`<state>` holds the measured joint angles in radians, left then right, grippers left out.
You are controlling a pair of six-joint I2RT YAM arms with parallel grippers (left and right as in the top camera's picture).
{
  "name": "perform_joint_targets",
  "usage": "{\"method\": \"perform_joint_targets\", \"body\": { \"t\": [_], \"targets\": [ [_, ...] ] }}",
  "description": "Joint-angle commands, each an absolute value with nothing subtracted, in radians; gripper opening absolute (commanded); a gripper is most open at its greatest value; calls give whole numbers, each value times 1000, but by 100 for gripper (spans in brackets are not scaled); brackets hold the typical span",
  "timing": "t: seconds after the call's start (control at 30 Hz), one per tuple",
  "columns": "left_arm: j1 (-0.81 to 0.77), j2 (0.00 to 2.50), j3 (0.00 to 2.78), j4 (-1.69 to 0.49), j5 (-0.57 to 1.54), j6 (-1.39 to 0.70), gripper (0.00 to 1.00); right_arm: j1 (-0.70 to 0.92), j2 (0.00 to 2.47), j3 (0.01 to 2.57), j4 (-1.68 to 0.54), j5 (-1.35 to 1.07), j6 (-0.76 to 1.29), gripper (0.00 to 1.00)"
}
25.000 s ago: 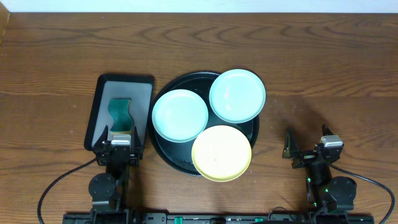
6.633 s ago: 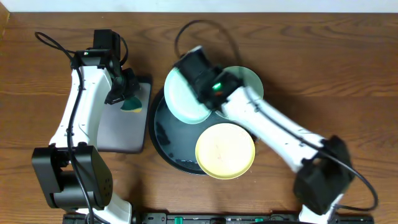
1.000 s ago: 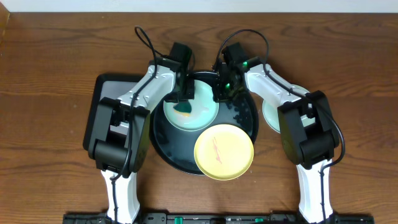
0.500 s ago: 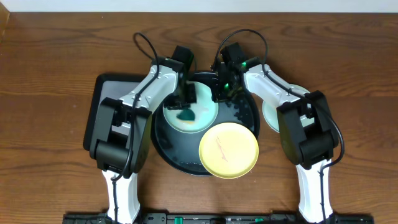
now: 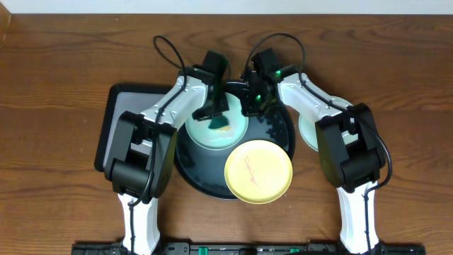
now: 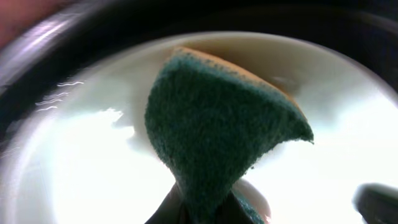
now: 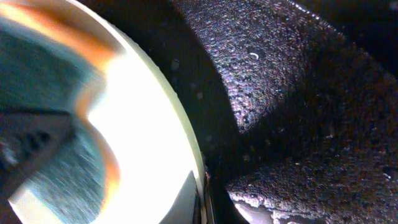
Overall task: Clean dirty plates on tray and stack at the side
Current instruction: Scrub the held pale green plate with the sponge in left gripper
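Note:
A pale mint-green plate (image 5: 205,133) lies on the far half of the black tray (image 5: 190,161). My left gripper (image 5: 216,113) is shut on a green sponge (image 5: 221,125) that presses on this plate; in the left wrist view the sponge (image 6: 217,130) fills the middle over the bright plate (image 6: 87,168). My right gripper (image 5: 250,106) is shut on the plate's right rim (image 7: 186,143), one finger over and one under it. A pale yellow plate (image 5: 258,172) with a thin orange smear overhangs the tray's near right rim. A second mint plate (image 5: 308,134) rests on the table to the right, partly hidden by the right arm.
A grey rectangular tray (image 5: 127,127) sits left of the black tray, partly under the left arm. Both arms reach in from the near edge and meet over the tray's far side. Wet black tray floor (image 7: 298,93) shows beside the held plate.
The sponge has slid rightward across the mint plate with the left gripper. The right gripper has kept its hold on the rim. The yellow plate has shifted slightly.

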<state>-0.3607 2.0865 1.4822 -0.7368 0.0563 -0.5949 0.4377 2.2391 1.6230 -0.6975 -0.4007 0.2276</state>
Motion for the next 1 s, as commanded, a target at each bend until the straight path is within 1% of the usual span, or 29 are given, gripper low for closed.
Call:
{"method": "perform_joint_targets", "body": {
  "t": [0.0, 0.13, 0.17, 0.2, 0.23, 0.27, 0.4, 0.5, 0.63, 0.73, 0.77, 0.83, 0.9, 0.97],
  "targets": [
    [-316, 2109, 1464, -846, -181, -723, 8, 440, 2280, 1623, -706, -359, 231, 1],
    [-326, 2109, 1464, -981, -149, -709, 7, 440, 2280, 1622, -706, -359, 231, 1],
    [-329, 2109, 1464, -997, -115, -684, 7, 440, 2280, 1622, -706, -359, 231, 1],
    [-332, 2109, 1464, -1002, -38, -617, 7, 440, 2280, 1622, -706, -359, 231, 1],
    [-334, 2109, 1464, -996, 30, -558, 7, 440, 2280, 1622, -705, -359, 231, 1],
    [-336, 2109, 1464, -978, 143, -463, 7, 440, 2280, 1622, -704, -359, 231, 1],
    [-337, 2109, 1464, -877, 466, -237, 7, 440, 2280, 1622, -704, -359, 231, 1],
    [-337, 2109, 1464, -779, 536, -218, 8, 440, 2280, 1622, -704, -359, 231, 1],
    [-336, 2109, 1464, -661, 528, -218, 7, 440, 2280, 1622, -706, -359, 231, 1],
    [-329, 2109, 1470, -611, 400, -281, 7, 440, 2280, 1622, -706, -359, 231, 1],
    [-324, 2109, 1478, -622, 297, -334, 8, 440, 2280, 1622, -706, -359, 231, 1],
    [-313, 2109, 1500, -667, 165, -386, 7, 440, 2280, 1622, -707, -356, 231, 1],
    [-295, 2109, 1549, -770, 31, -414, 7, 440, 2280, 1622, -707, -356, 231, 1],
    [-281, 2107, 1594, -863, -45, -414, 7, 440, 2280, 1622, -706, -356, 231, 1]
  ]
}}
